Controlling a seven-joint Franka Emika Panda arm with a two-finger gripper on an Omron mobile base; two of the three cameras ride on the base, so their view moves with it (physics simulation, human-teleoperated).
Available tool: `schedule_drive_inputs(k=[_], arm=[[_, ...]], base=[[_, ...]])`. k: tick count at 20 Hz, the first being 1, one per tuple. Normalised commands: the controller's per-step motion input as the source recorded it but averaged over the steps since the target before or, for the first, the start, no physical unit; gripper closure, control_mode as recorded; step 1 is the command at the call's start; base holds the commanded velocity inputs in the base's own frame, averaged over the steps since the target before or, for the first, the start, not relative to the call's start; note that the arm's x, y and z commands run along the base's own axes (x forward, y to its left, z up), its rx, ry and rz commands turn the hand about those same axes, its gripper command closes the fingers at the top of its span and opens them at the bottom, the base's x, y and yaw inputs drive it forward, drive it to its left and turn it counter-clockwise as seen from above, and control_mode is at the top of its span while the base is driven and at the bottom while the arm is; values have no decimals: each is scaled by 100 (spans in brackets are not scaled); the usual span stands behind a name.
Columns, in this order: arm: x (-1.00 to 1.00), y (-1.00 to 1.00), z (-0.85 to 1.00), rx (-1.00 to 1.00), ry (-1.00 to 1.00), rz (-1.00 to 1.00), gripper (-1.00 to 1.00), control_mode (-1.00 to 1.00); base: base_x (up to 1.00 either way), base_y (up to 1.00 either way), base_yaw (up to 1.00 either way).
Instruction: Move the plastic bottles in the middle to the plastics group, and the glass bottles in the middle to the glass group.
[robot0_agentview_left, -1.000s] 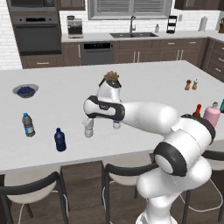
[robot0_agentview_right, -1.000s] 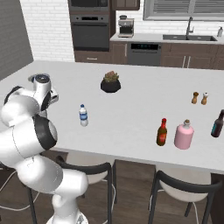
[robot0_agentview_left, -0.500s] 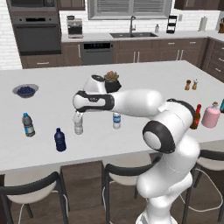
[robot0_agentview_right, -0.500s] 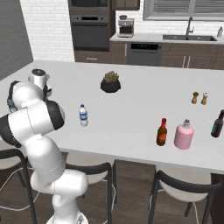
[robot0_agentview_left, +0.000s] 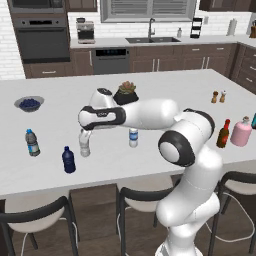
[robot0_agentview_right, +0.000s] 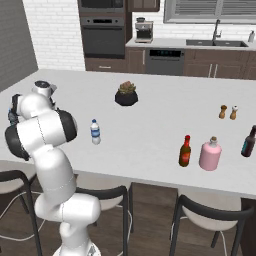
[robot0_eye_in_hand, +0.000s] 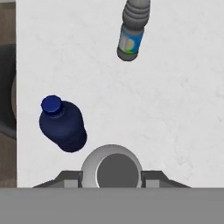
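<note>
While in pincer (robot0_eye_in_hand: 111, 177), greyish btl (robot0_agentview_left: 85, 144) upright.

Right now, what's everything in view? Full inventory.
greyish bottle: 1, clear grey, in the gripper
navy bottle: 1, dark blue, front left
bright-blue-capped bottle: 1, clear, far left
blue-capped bottle: 1, clear, middle
red-brown bottle: 1, dark, right
pink bottle: 1, pink, right
teal bottle: 1, dark, far right
shakers: 2, brown and white, back right
plant pot: 1, dark, centre back
bowl: 1, blue, back left
gripper: 1, dark, shut on greyish bottle
</note>
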Motion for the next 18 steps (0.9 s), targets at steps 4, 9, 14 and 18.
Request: schedule_drive_inputs(k=[4,9,14,18], arm=[[0,4,-3,0,0,1,100,-100],[0,16,0,0,0,1,100,-100],[4,16,0,0,0,0,100,-100],[3,14,0,0,0,1,100,-100]], base=[[0,0,0],[0,0,0],[0,0,0],[0,0,0]])
